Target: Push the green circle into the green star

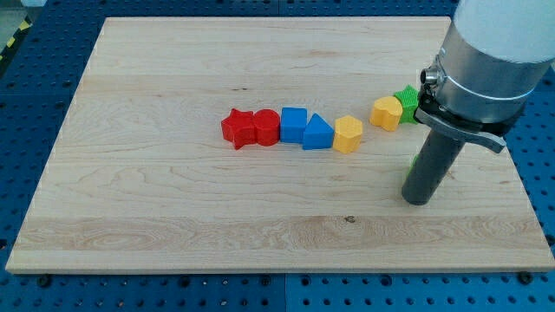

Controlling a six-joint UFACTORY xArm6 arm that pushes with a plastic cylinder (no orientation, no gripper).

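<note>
The green star (405, 101) lies near the board's right side, touching a yellow block (387, 113) on its left; the arm's housing hides its right part. Only a thin green sliver (417, 159) shows at the left edge of my rod, below the star; it seems to be the green circle, mostly hidden behind the rod. My tip (418, 198) rests on the board just below that sliver, well below the green star.
A row of blocks runs across the board's (173, 217) middle: red star (236, 128), red circle (267, 127), blue square (293, 124), blue triangle (317, 134), yellow hexagon (348, 135). The board's right edge is close to the rod.
</note>
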